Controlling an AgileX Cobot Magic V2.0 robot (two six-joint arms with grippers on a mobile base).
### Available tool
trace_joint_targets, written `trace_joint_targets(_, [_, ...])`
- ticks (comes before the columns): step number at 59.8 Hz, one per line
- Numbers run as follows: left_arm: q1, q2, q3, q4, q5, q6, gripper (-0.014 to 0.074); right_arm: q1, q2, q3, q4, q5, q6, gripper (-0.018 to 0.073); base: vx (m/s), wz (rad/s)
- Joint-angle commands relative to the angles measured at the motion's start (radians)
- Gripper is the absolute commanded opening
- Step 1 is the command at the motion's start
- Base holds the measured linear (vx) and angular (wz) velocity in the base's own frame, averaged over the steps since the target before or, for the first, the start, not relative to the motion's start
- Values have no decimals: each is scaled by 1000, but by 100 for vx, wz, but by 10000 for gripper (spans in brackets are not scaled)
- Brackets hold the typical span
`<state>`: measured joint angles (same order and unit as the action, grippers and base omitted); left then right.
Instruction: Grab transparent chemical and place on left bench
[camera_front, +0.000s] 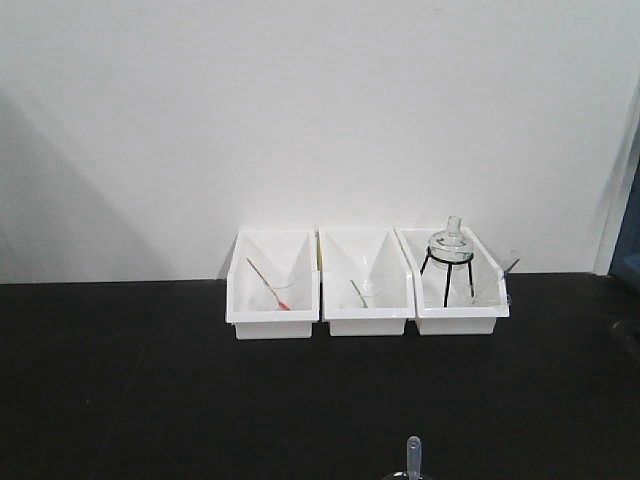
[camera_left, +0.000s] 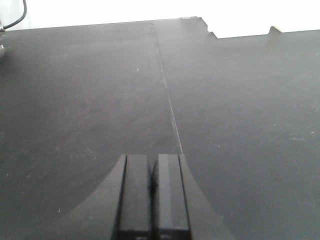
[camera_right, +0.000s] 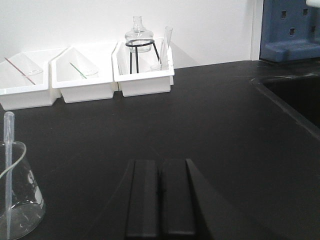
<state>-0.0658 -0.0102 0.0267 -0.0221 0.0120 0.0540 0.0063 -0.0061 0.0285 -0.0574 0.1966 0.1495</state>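
- Here the right hand (camera_right: 160, 192) is closed, its two dark fingers pressed together with nothing between them, low over the black worktop (camera_right: 210, 125).
- Likewise the left hand (camera_left: 152, 192) is closed and empty, above a bare stretch of the same dark surface crossed by a thin seam (camera_left: 167, 95).
- Just left of the right hand, the transparent chemical (camera_right: 8, 165) (a slim clear pipette with a small bulb on top) stands nearly upright inside a glass flask (camera_right: 20, 205), apart from the fingers; in the front view only its bulb tip (camera_front: 413, 452) shows at the bottom edge.
- Farther out, against the white wall, three white bins (camera_right: 82, 77) sit side by side on the worktop.
- The left bin holds a red-tinted pipette (camera_front: 267, 284), the middle one a green-tinted pipette (camera_front: 356, 293), each leaning in a small beaker.
- The right bin carries a round glass flask (camera_front: 449, 240) on a black wire tripod (camera_front: 447, 272).
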Motion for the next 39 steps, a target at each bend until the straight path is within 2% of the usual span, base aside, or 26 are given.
trace_joint_targets(1, [-2,-19,16,-1,-78,-8,-3,-9,-5,8,0,-86,-11,-8,0,1])
trace_joint_targets(39, [-2,-19,16,-1,-78,-8,-3,-9,-12,9,0,-81,-12,-8,0,0])
